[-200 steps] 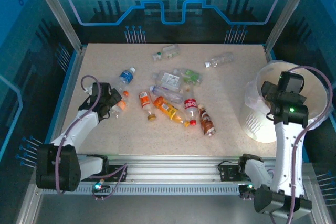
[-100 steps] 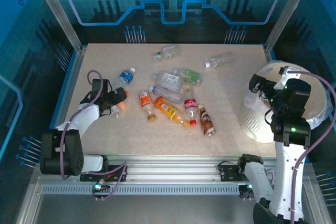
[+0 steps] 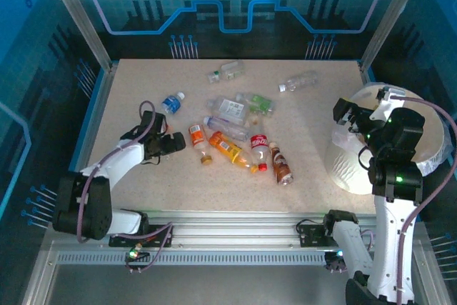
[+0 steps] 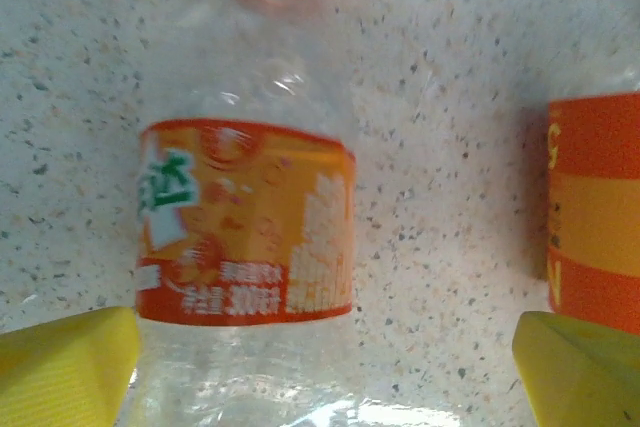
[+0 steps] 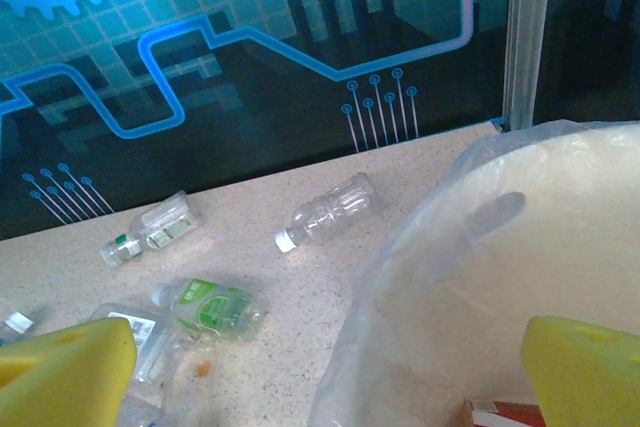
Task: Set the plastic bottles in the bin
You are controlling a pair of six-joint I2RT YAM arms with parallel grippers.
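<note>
Left gripper [image 4: 322,372]: fingers spread wide, nothing pinched, low over the tabletop [image 4: 440,197]. An orange-label bottle [image 4: 245,227] lies flat between the fingers, off-centre, close against the left one. The step looks like lining up a grasp. Next it needs a small shift to centre, then a close across the clear body below the label and a carry to the bin [image 3: 348,169] at the right edge. The bottle's long axis runs straight away from the gripper, orange cap at the far end. A second orange bottle [image 4: 597,207] lies just beside it and could get nudged. Right gripper [image 3: 350,113]: spread, empty, at the bin rim.
</note>
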